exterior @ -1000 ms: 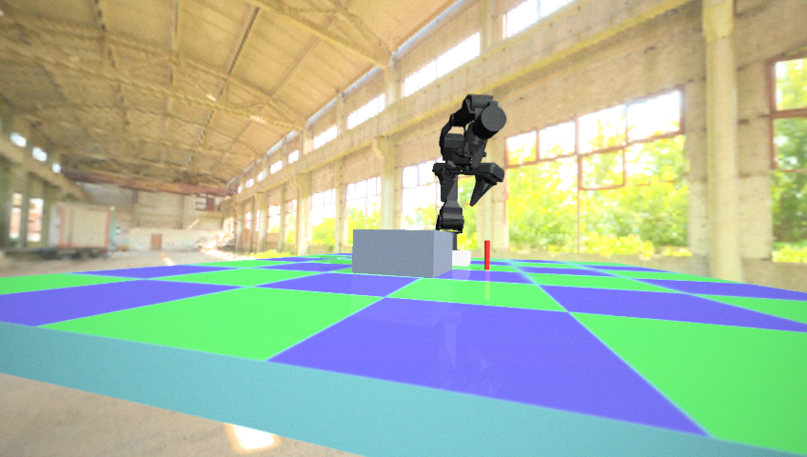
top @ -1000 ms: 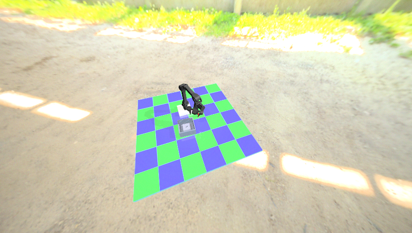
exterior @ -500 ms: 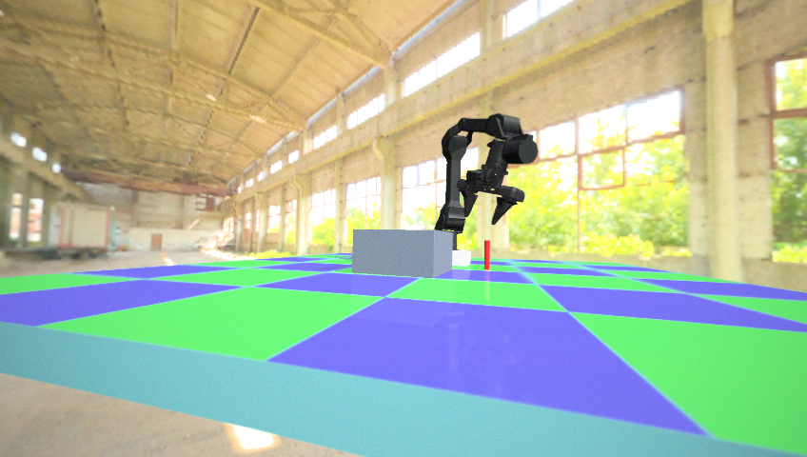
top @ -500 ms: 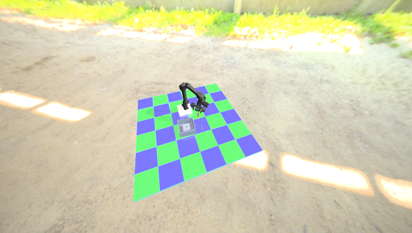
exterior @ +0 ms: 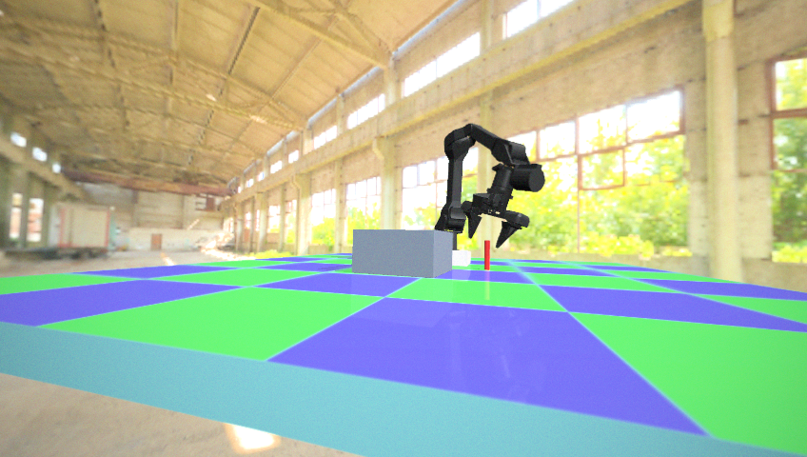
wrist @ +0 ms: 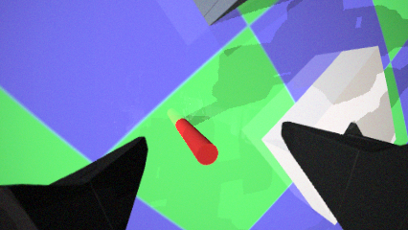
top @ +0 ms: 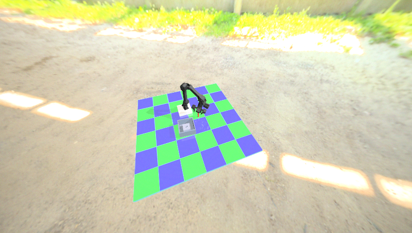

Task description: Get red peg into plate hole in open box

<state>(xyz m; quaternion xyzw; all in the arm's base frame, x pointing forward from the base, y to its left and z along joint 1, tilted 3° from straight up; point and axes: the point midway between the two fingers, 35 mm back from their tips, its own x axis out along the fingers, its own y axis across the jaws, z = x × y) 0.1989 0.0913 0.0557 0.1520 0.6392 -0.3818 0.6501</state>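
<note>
The red peg (top: 198,115) (exterior: 486,255) (wrist: 198,143) stands upright on a green tile, beside the box. My gripper (top: 197,112) (exterior: 484,241) (wrist: 215,135) is wide open and empty, pointing down and slightly tilted over the peg. In the wrist view the peg shows in the gap between the two fingers, near its middle, touching neither. In the exterior view the fingertips are around the height of the peg's top. The grey open box (top: 187,133) (exterior: 393,252) (wrist: 215,11) holds a pale plate (top: 184,124) with a small hole at its bottom; the hole has no peg in it.
A white block (top: 183,111) (exterior: 461,258) (wrist: 326,115) sits at the foot of the arm, behind the box and close to the peg. In the wrist view it lies partly behind the right finger. All stand on a green and blue checkered board (top: 187,147) (exterior: 481,350).
</note>
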